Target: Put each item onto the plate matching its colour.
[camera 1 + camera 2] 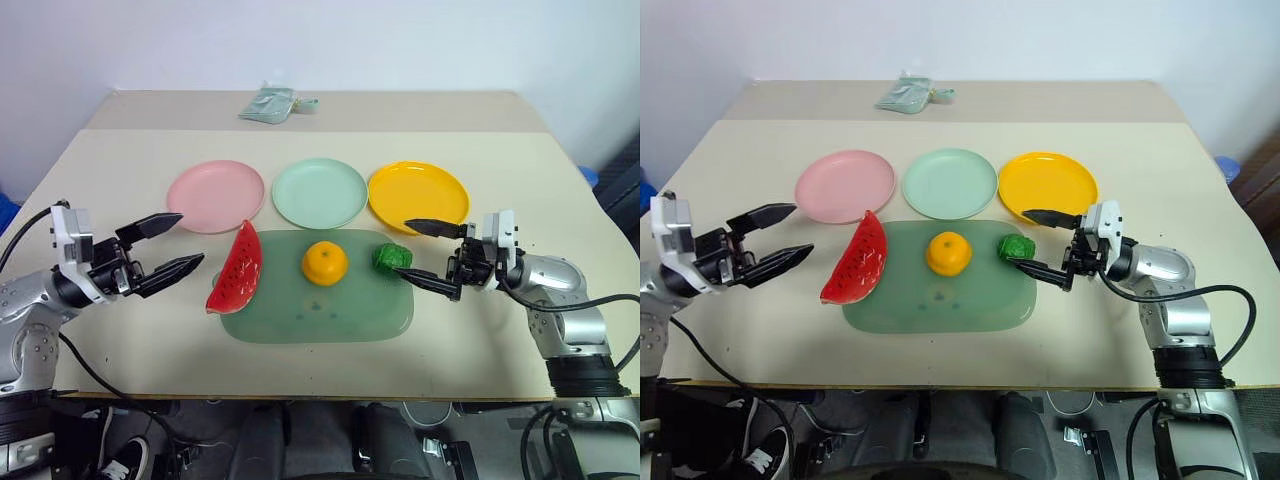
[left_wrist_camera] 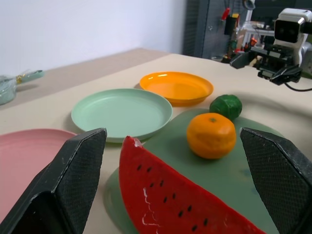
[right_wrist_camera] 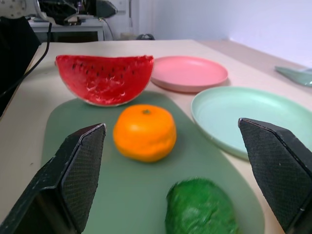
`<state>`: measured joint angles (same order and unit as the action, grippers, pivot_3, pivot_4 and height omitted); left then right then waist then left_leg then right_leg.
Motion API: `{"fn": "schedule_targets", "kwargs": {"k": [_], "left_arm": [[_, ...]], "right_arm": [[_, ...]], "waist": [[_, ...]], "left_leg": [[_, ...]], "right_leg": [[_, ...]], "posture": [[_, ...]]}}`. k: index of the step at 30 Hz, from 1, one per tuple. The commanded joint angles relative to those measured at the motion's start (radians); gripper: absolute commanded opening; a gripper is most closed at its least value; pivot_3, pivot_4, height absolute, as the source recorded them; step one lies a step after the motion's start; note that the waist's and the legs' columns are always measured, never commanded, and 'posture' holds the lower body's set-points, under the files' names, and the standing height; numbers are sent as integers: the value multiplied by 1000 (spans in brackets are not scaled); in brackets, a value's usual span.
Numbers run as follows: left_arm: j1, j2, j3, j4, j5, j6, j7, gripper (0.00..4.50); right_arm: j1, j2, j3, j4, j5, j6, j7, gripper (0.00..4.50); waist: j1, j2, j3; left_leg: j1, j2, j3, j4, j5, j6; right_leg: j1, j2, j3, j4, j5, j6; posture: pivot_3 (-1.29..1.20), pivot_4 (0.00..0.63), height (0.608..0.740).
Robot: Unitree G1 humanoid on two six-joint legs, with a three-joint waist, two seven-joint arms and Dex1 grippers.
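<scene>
One watermelon wedge [image 1: 236, 270] lies near-to-far.

Three plates [image 1: 320, 192] stand behind the mat [image 1: 300, 320] bearing three foods [image 1: 325, 263].

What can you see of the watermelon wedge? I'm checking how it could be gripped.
The watermelon wedge is a glossy, plastic-looking toy slice: red flesh with small black seeds and a pale band along its curved edge. It stands on that edge, straight edge up. It sits at the left edge of the green mat, partly overhanging the table, just in front of the pink plate. Nothing grips it.
</scene>
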<state>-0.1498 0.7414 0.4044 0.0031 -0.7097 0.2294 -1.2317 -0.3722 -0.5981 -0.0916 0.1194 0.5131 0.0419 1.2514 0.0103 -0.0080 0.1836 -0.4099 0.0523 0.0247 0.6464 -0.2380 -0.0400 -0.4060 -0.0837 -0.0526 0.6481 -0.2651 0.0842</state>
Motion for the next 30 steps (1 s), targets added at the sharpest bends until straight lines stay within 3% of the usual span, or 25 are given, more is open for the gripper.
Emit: {"fn": "schedule_targets", "kwargs": {"k": [1, 14, 19, 22, 27, 30], "left_arm": [[-4, 5, 18, -26, -5, -16, 0, 4500], [-5, 12, 52, -113, -73, 96, 111, 4500], [-28, 34, 86, -249, -273, 338, 276, 4500], [-39, 46, 53, -328, -282, 417, 383, 4500], [-109, 42, -52, -381, -165, 518, 636, 4500], [-181, -39, -88, -430, -183, 618, 852, 4500]], "right_arm": [[-17, -1, 0, -17, -3, -8, 7, 4457], [-55, 17, 2, 28, -22, -28, 5, 4457], [-70, 19, 3, 31, -22, -23, 2, 4457], [-79, 27, 0, 24, -18, -17, -12, 4457], [-84, 40, 3, 57, -35, -44, -8, 4457], [-80, 39, 1, 52, -34, -45, -11, 4457]], "waist": [[0, 0, 0], [0, 0, 0], [0, 0, 0], [-1, 0, 0], [3, -1, 0], [2, -1, 0]], "left_leg": [[0, 0, 0, 0, 0, 0], [0, 0, 0, 0, 0, 0], [0, 0, 0, 0, 0, 0], [0, 0, 0, 0, 0, 0], [0, 0, -1, 0, 0, 0], [0, -1, -1, 0, 0, 0]], "right_leg": [[0, 0, 0, 0, 0, 0], [0, 0, 0, 0, 0, 0], [0, 0, 0, 0, 0, 0], [0, 0, 0, 0, 0, 0], [1, 0, 0, 0, 0, 0], [1, 0, 1, 0, 0, 0]], "posture": [[0, 150, 740], [0, 150, 740], [0, 150, 740], [0, 150, 740], [0, 150, 740], [0, 150, 740]]}}
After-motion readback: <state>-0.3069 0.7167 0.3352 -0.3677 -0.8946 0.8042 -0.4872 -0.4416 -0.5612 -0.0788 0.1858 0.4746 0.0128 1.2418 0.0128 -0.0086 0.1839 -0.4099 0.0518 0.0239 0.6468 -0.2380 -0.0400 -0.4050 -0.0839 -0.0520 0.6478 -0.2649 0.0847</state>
